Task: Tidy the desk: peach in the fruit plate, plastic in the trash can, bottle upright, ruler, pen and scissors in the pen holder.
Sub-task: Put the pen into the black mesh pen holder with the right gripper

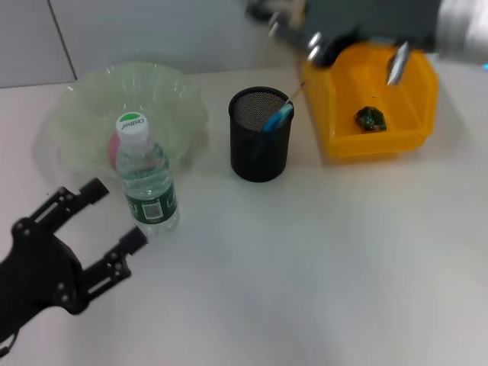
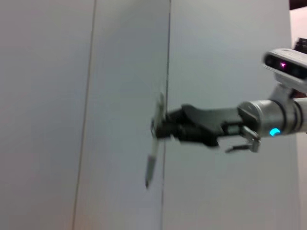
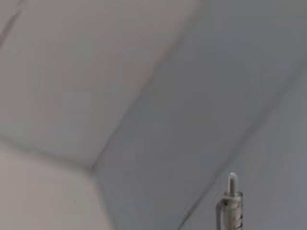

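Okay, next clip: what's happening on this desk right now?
A two-armed robot is tidying a white desk. The right gripper is raised above the yellow trash can and holds a silver pen, not yet in the black pen holder. The scissors already stand in the holder, the bottle is upright, the peach sits in the green fruit plate, and something dark lies in the trash can. The left gripper hovers open near the bottle.
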Tool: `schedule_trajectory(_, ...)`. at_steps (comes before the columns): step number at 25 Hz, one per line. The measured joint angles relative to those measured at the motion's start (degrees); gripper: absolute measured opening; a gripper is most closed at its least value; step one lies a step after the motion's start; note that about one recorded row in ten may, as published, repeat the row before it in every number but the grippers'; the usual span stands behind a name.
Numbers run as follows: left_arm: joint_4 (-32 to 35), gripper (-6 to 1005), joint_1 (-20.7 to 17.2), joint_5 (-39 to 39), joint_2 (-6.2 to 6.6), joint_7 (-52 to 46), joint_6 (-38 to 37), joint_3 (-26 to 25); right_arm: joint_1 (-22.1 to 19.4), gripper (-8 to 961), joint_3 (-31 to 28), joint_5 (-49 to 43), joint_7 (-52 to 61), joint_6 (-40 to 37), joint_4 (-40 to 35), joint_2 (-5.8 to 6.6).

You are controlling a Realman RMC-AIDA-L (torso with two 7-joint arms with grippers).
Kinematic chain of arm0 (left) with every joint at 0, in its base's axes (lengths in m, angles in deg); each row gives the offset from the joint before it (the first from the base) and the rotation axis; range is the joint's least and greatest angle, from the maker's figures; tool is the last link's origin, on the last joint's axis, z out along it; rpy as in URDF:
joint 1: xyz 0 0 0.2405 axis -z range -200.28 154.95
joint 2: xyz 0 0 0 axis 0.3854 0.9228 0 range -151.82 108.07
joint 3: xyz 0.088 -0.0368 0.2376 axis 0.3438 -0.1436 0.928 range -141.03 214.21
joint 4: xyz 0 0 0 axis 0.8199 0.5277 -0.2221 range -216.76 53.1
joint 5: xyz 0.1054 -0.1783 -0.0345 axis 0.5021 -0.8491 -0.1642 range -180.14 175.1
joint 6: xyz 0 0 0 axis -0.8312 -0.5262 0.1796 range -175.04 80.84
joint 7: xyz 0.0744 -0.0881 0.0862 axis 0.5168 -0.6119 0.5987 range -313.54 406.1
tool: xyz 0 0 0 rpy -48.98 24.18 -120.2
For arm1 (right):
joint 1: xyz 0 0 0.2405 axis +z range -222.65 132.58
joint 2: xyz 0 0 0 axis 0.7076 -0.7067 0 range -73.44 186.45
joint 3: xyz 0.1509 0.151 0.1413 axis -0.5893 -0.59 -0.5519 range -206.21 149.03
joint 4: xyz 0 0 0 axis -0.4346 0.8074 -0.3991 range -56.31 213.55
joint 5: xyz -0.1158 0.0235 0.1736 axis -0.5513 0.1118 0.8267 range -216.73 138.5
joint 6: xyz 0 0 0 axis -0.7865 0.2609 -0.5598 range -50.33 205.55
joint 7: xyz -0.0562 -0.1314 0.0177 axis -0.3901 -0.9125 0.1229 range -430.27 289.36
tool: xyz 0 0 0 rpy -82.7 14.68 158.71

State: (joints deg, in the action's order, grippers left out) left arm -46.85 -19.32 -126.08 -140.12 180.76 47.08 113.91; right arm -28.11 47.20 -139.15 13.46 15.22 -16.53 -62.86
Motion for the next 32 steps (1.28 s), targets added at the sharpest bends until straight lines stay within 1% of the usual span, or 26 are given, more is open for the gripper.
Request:
schedule_trajectory(3,0.0,785,0.3,2.0,-0.05,-0.2,0.1,0.1,0.0,166,-5.6,8.7,0.0,-0.7,4.9,0.17)
schedule_trajectory(4,0.4,785,0.4,3.7,-0.02,-0.4,0.4,0.1,0.3,166,-9.2,13.6,-0.1,-2.0,8.4,0.24)
schedule_trajectory(5,0.4,785,0.4,3.7,-0.02,-0.4,0.4,0.1,0.3,166,-9.2,13.6,-0.1,-2.0,8.4,0.24)
schedule_trajectory(7,0.5,785,0.5,4.7,0.0,-0.5,0.5,0.1,1.0,166,-12.1,16.9,-0.5,-3.9,11.9,0.39)
schedule_trajectory(8,0.8,785,0.9,7.7,0.0,-0.7,0.4,-0.1,1.7,166,-13.7,18.1,-0.8,-5.0,14.0,0.45)
schedule_trajectory(9,0.8,785,1.1,8.3,0.01,-1.0,0.3,-0.2,3.3,166,-17.0,18.9,-0.8,-7.2,17.3,0.48)
schedule_trajectory(10,0.9,785,1.4,9.2,0.01,-1.4,0.2,-0.3,3.3,166,-17.0,18.9,-0.8,-7.2,17.3,0.48)
schedule_trajectory(14,1.2,785,2.7,12.8,0.1,-4.1,-0.6,-0.6,5.7,166,-21.7,20.4,-1.2,-9.8,23.4,0.36)
schedule_trajectory(19,1.2,785,2.9,15.1,0.09,-4.6,-1.2,-0.6,6.5,165,-21.9,21.0,-2.0,-10.2,25.6,0.27)
schedule_trajectory(21,1.3,785,2.9,15.3,0.4,-5.8,-1.1,-0.6,6.9,165,-22.0,23.2,-3.9,-9.9,27.6,0.11)
schedule_trajectory(23,1.3,785,2.9,15.5,0.82,-7.1,-1.1,-0.7,7.1,165,-22.0,26.5,-5.8,-10.0,30.3,0.13)
schedule_trajectory(24,1.3,785,2.9,15.5,0.82,-7.1,-1.1,-0.7,7.2,165,-21.9,29.9,-9.1,-10.8,33.3,0.22)
schedule_trajectory(25,1.3,785,2.8,16.1,1.02,-7.6,-1.2,-1.0,7.2,165,-21.9,29.9,-9.1,-10.8,33.3,0.22)
schedule_trajectory(26,1.3,785,2.7,17.0,1.08,-7.9,-1.5,-1.5,7.2,166,-21.7,31.6,-11.3,-11.2,34.7,0.22)
schedule_trajectory(29,1.7,785,3.3,20.4,0.99,-9.2,-1.7,-3.4,7.6,166,-21.3,35.0,-18.4,-12.3,39.4,0.12)
schedule_trajectory(32,2.6,785,4.1,21.5,0.85,-10.7,-1.9,-3.7,8.7,165,-21.3,35.6,-21.0,-13.8,43.5,0.22)
